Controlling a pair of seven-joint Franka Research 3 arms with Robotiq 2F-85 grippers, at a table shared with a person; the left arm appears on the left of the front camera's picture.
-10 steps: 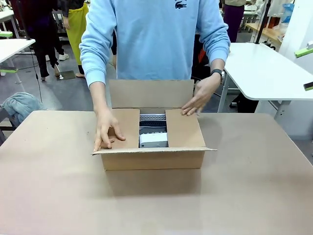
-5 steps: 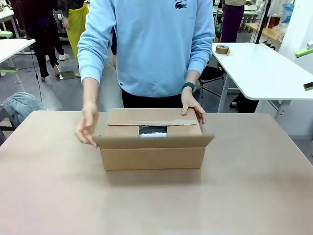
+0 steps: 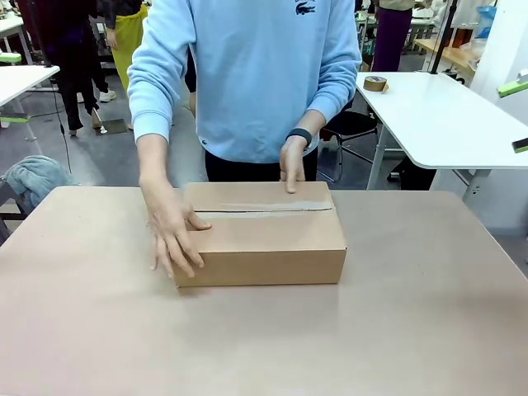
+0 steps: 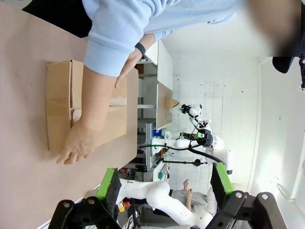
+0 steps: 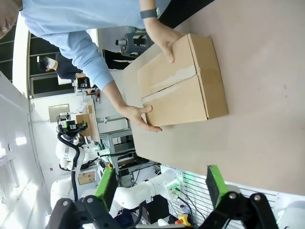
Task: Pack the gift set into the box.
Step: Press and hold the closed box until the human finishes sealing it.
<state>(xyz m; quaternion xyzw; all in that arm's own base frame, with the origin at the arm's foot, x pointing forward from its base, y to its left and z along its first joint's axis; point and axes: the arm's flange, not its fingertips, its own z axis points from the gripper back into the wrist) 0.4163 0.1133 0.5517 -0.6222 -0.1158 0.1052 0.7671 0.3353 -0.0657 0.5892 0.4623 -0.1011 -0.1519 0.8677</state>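
Note:
The box (image 3: 264,239) sits shut in the middle of the brown table (image 3: 412,322), all its top flaps folded flat. A person in a light blue sweater presses one hand (image 3: 173,238) on its near left corner and the other hand (image 3: 291,167) on the far flap. The gift set is hidden inside the box. In the left wrist view the box (image 4: 59,105) lies far off beyond my left gripper (image 4: 164,183), which is open and holds nothing. My right gripper (image 5: 159,186) is open too, well away from the box (image 5: 186,90).
A roll of tape (image 3: 375,82) lies on a white table (image 3: 445,115) behind the person at the right. A grey cloth (image 3: 33,177) lies on a chair beyond the table's far left. Bare tabletop surrounds the box on all sides.
The person folded the far flap and then the near flap down, closing the box. The gift set, seen through the gap earlier, is now covered. One hand moved onto the near flap.

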